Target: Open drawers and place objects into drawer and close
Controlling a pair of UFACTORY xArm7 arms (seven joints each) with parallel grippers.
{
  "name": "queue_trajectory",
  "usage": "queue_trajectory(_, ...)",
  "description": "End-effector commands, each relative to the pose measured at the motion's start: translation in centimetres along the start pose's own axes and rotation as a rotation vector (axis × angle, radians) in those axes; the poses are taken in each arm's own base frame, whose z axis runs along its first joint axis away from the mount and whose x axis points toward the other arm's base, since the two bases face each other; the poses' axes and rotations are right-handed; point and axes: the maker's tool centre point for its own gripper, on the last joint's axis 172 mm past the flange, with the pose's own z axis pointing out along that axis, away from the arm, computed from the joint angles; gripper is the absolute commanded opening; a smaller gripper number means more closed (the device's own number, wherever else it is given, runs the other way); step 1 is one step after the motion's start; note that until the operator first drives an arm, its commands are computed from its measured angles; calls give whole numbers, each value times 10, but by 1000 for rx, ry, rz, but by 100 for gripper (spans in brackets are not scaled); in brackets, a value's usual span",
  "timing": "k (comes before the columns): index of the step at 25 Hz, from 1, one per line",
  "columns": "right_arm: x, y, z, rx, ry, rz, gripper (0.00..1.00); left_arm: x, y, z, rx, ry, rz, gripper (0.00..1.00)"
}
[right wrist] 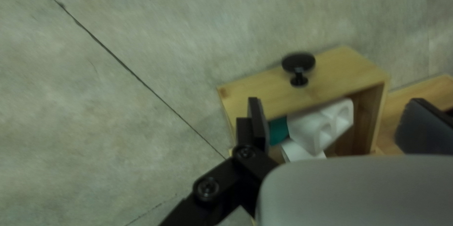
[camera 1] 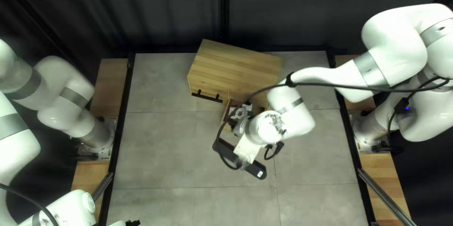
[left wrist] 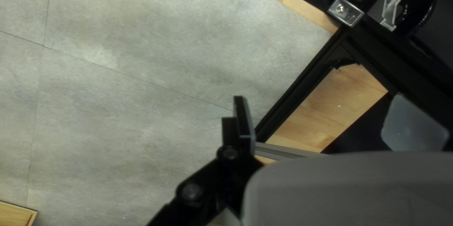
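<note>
Right pincer (camera 1: pixel 241 127), wide open and empty, hangs over the pulled-out drawer (right wrist: pixel 344 70); left pincer (camera 1: pixel 133 223) gapes empty too.

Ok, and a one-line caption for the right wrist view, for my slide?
Right pincer, open, over an open wooden drawer with a black knob, white pieces and something teal inside.

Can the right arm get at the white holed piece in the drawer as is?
Probably yes: the right gripper is open with the drawer ahead of it, and the white holed piece looks uncovered from above.
</note>
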Motion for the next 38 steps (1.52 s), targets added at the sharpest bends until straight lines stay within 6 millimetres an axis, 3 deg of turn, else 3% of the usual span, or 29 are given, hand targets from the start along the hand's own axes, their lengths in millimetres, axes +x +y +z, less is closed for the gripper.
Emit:
queue_trajectory(1, -3, -4, 14, 21, -34, -21, 100, 0, 0, 0, 0, 0, 0, 100)
queue_trajectory(24, -6, -5, 15, 38, -74, -22, 100, 0, 0, 0, 0, 0, 0, 100)
queue_trajectory(30, -1, -4, 13, -55, -68, -140, 100, 0, 0, 0, 0, 0, 0, 100)
queue_trajectory(38, -2, 7, 16, -47, -70, -181, 100, 0, 0, 0, 0, 0, 0, 100)
